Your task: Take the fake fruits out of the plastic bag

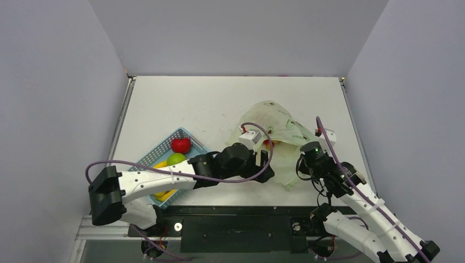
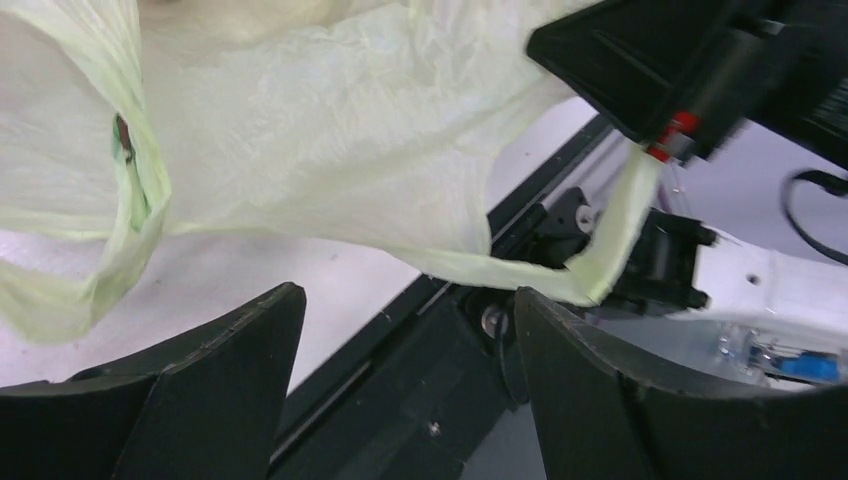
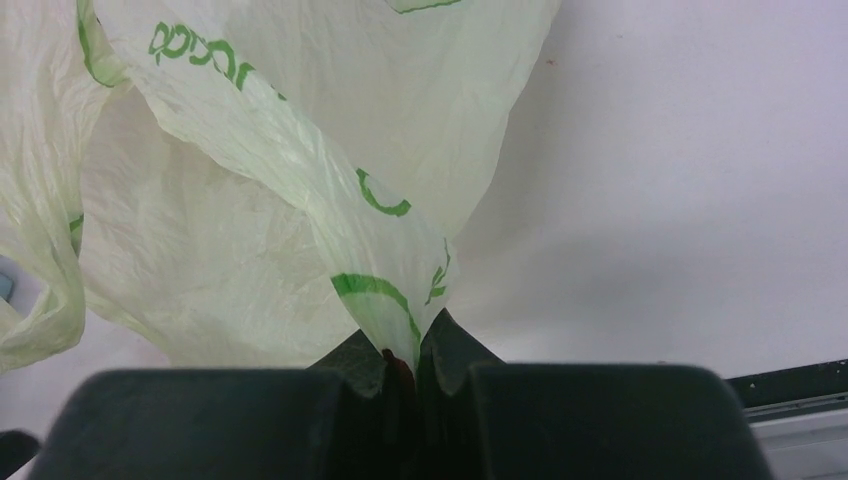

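Note:
The pale yellow-green plastic bag lies crumpled at the table's middle right. My right gripper is shut on a fold of the plastic bag, which is pinched between its fingertips. My left gripper is open and empty at the bag's near left side. In the left wrist view its jaws stand wide apart below the hanging plastic bag, touching nothing. A red fruit and a light green fruit sit in the blue basket. A small red-orange patch shows at the bag; I cannot tell what it is.
Yellow bananas also lie in the basket, partly under my left arm. The table's dark front rail runs on the near side of both grippers. Grey walls close in the table on the left, back and right.

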Controlling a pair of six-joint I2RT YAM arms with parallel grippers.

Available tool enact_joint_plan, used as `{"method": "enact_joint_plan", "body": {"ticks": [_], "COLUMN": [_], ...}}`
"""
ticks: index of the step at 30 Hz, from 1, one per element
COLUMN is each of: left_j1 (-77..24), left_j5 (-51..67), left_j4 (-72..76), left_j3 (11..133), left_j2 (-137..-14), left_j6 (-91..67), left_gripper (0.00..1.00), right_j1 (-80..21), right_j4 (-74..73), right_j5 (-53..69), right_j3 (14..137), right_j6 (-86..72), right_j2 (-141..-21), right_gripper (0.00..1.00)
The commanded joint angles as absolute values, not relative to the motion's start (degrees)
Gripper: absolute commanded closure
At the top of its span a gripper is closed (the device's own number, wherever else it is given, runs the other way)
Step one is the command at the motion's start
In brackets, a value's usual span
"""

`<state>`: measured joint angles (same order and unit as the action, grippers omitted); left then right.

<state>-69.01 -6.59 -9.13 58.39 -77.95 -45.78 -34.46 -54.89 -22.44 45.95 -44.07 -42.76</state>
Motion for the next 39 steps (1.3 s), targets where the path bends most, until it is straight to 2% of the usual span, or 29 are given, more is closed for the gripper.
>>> {"method": "enact_joint_plan", "body": {"ticks": [1,6,8,12,14,21,29,39], "left_j1": [-69.08,-68.96,-68.68,-67.34,-66.18,-62.05,-60.76,-58.15], "left_j5": [-11.44,-13.77,-16.11,-18.99,-19.48,-17.00,-21.09,-25.16], "left_j4": [-5.55,-4.57,-4.32,-1.53,1.21,6.24,6.89,5.13], "left_j3": [63.74,68.85,70.62,72.72,73.43,78.02,83.99,90.38], "left_j2": [-84.29,-91.23,-93.76,-97.51,-99.20,-107.53,-114.89,-122.92], "left_j6": [-44.14,-42.70,-42.11,-42.50,-43.06,-45.03,-41.50,-36.63], "left_gripper": [0.34,0.45,0.55,0.66,0.68,0.67,0.49,0.43], "right_j1": [-34.05,-34.06,-34.02,-34.04,-34.03,-34.08,-34.09,-34.08], "right_j4": [-53.32,-53.23,-53.12,-51.94,-51.70,-51.67,-51.62,-51.33], "right_j5": [-22.97,-22.81,-22.74,-21.92,-21.44,-21.07,-20.72,-20.05], "right_j3": [46.74,45.63,44.98,42.99,42.27,42.28,42.28,42.07], "right_j6": [-44.42,-45.17,-45.58,-46.52,-46.79,-46.33,-46.30,-46.03], "right_j2": [-41.19,-40.35,-40.05,-39.29,-39.26,-40.03,-40.77,-40.81], "right_gripper": [1.00,1.00,1.00,1.00,1.00,1.00,1.00,1.00]}}
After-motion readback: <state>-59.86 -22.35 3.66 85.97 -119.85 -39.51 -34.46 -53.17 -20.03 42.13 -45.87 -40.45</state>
